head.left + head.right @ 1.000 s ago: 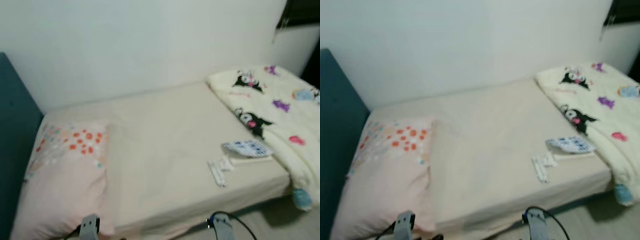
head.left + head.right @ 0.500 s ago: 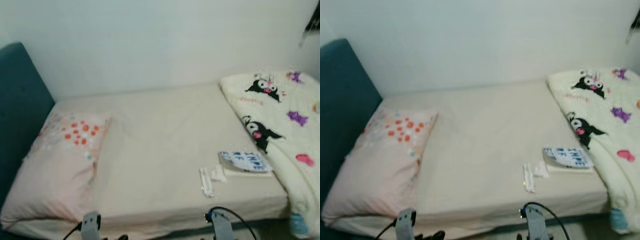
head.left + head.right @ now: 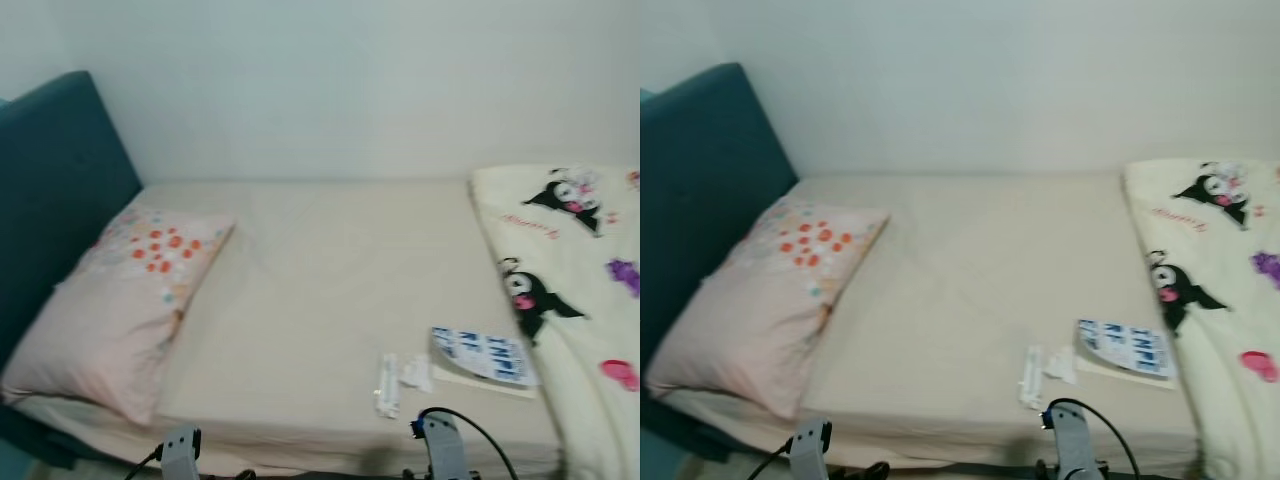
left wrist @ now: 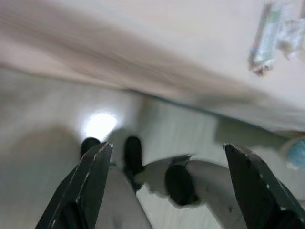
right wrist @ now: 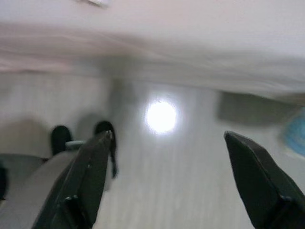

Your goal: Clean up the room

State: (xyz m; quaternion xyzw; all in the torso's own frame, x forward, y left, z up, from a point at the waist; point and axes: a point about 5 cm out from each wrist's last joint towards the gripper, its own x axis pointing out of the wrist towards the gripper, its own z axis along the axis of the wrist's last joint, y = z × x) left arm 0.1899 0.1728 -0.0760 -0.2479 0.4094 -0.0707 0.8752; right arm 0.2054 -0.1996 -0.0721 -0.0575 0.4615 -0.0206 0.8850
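A bed with a beige sheet lies before me. On its near right part lie a white and blue printed packet, a small white wrapper and a crumpled white scrap. A pink pillow with orange flowers rests at the head end, on the left. A cream blanket with cartoon figures covers the right end. Both arms hang low in front of the bed. My left gripper is open above the pale floor, and my right gripper is open over the floor too.
A dark teal headboard stands at the left. A plain white wall runs behind the bed. A light blue patch of the blanket hangs down by the bed's edge. The glossy floor reflects a lamp.
The camera has swung to the left and nearer the bed: the headboard and pillow show more fully and the blanket has slid to the right edge. The things on the bed have not moved.
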